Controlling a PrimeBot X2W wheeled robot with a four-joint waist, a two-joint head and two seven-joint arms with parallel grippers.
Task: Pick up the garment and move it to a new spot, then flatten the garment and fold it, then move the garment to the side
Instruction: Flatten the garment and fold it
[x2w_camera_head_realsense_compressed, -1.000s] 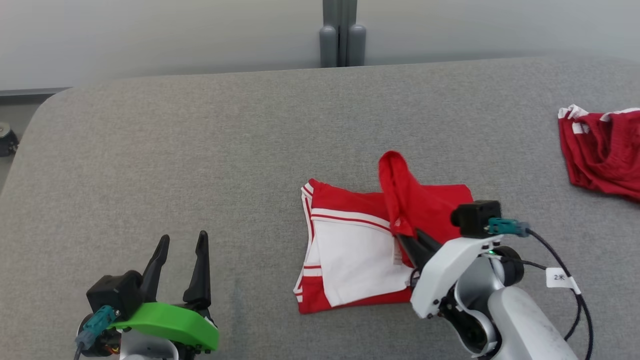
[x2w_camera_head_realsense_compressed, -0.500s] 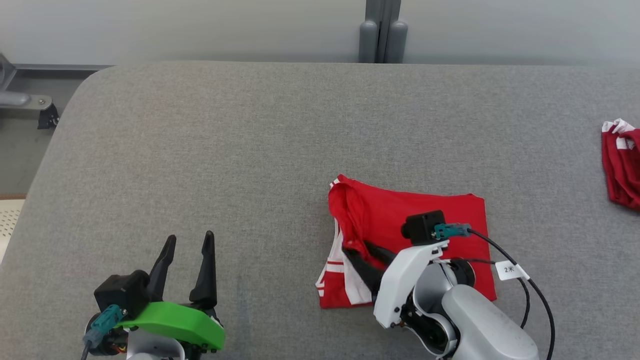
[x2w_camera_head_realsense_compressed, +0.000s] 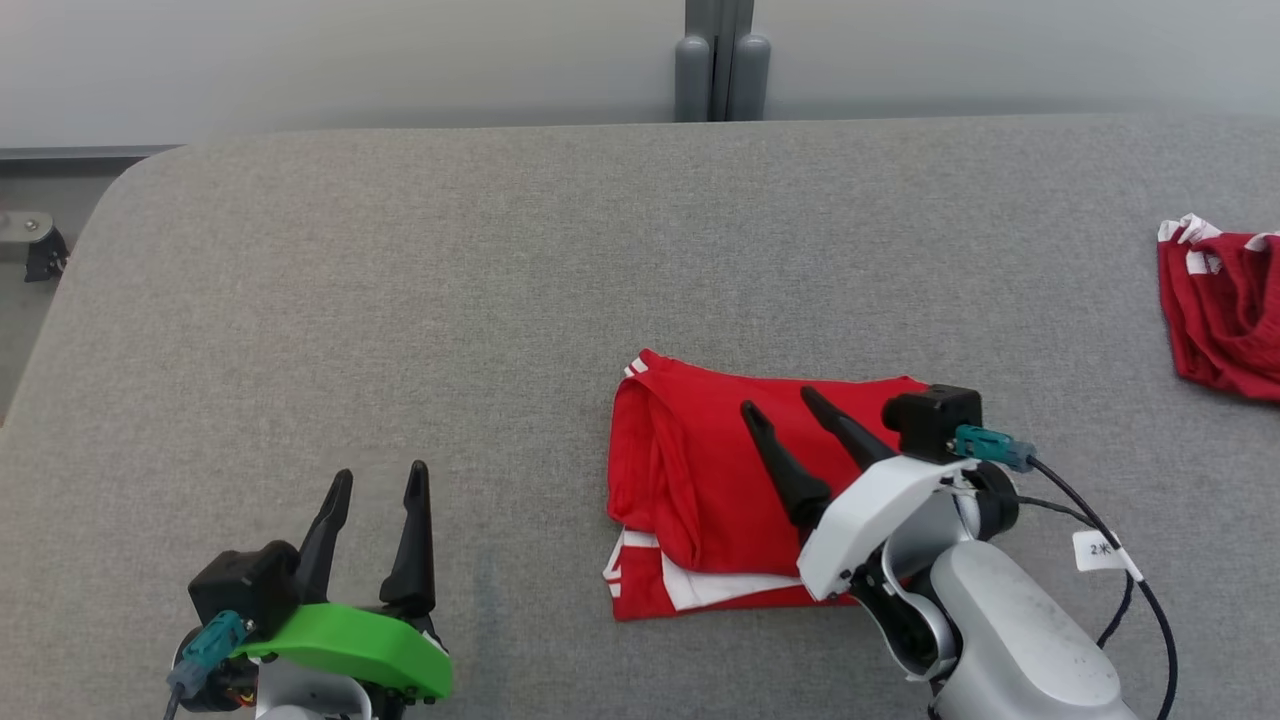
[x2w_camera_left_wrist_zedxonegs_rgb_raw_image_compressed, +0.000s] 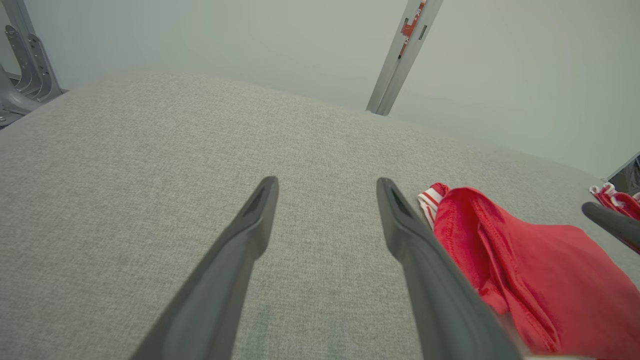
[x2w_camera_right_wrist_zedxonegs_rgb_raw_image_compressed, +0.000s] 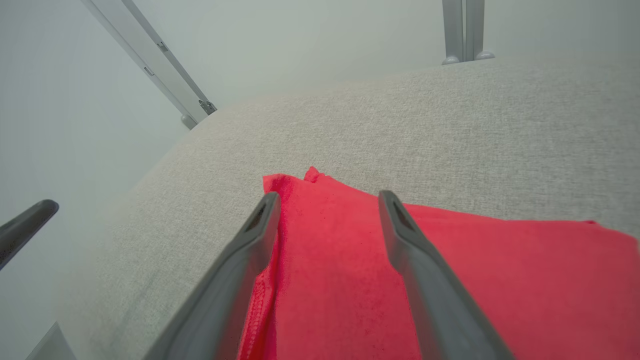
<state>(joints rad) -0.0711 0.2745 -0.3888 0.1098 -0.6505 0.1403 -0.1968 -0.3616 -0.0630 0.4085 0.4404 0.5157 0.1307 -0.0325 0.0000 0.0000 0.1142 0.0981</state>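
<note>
one red garment (x2w_camera_head_realsense_compressed: 700, 480) lies folded, white-striped layer peeking out underneath

Right gripper (x2w_camera_head_realsense_compressed: 777, 400) now open, apparently off garment (x2w_camera_head_realsense_compressed: 680, 470)

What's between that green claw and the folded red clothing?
Just bare grey tabletop between the left gripper and the garment, seen in the head view.

Grey table (x2w_camera_head_realsense_compressed: 400, 300) — folded garment (x2w_camera_head_realsense_compressed: 700, 470) lies on it, second red garment (x2w_camera_head_realsense_compressed: 1220, 310) far right.
</note>
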